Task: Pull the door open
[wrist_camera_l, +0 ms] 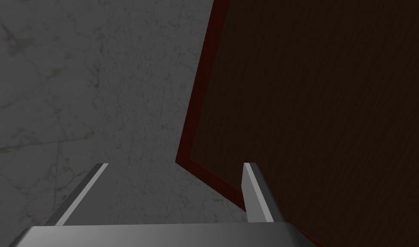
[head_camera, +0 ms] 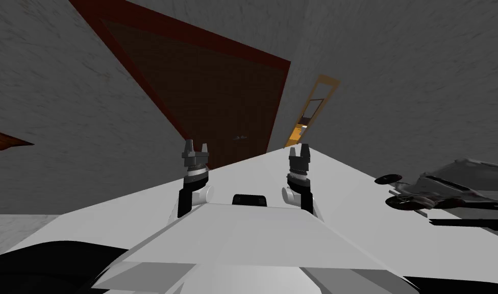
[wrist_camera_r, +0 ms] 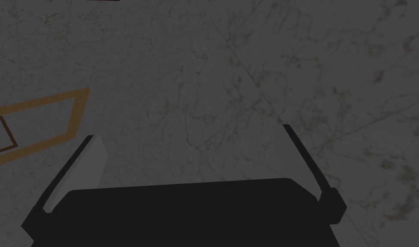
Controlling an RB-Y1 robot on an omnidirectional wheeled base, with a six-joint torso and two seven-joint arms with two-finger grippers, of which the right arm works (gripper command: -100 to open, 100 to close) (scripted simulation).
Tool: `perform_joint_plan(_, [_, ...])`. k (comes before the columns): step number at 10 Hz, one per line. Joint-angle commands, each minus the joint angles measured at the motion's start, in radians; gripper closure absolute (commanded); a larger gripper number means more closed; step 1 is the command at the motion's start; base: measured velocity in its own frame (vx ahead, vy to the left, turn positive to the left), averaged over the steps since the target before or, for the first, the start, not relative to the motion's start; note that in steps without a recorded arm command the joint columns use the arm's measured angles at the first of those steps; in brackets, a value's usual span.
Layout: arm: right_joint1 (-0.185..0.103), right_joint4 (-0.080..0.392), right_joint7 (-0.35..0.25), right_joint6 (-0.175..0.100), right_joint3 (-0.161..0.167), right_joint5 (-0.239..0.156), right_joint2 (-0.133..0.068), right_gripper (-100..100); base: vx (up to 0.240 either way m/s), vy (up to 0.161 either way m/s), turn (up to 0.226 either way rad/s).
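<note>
Door [head_camera: 202,87] is dark brown with a red frame [head_camera: 217,44], straight ahead in the grey wall, and it looks shut. I think nothing is done yet. Left gripper [head_camera: 196,148] and right gripper [head_camera: 299,149] hang before it, fingers spread wide, holding nothing. Its little grey handle [head_camera: 239,137] is untouched; grabbing and pulling are left

Count: 1 dark door [head_camera: 202,97], 1 red door frame [head_camera: 217,43], 1 small handle [head_camera: 239,137], 1 orange frame [head_camera: 328,79], 1 grey machine [head_camera: 447,191], 2 grippers: left gripper [head_camera: 196,147] and right gripper [head_camera: 299,150].
</note>
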Motion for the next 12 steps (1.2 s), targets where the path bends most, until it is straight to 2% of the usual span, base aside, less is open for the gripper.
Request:
perform_joint_plan(1, [-0.013,0.037,-0.004,-0.005,-0.005,-0.006,-0.012,-100,0.054,0.023,0.107])
perform_joint_plan(3, [-0.023,0.064,-0.007,-0.008,-0.008,-0.010,-0.019,-100,0.081,0.011,0.086])
perform_joint_plan(5, [-0.041,0.114,-0.013,-0.015,-0.014,-0.017,-0.032,-100,0.085,0.012,0.103])
perform_joint_plan(6, [-0.055,0.153,-0.017,-0.020,-0.019,-0.023,-0.042,-100,0.109,0.018,0.148])
perform_joint_plan(12, [-0.109,0.302,-0.034,-0.039,-0.037,-0.046,-0.072,-100,0.094,0.011,0.106])
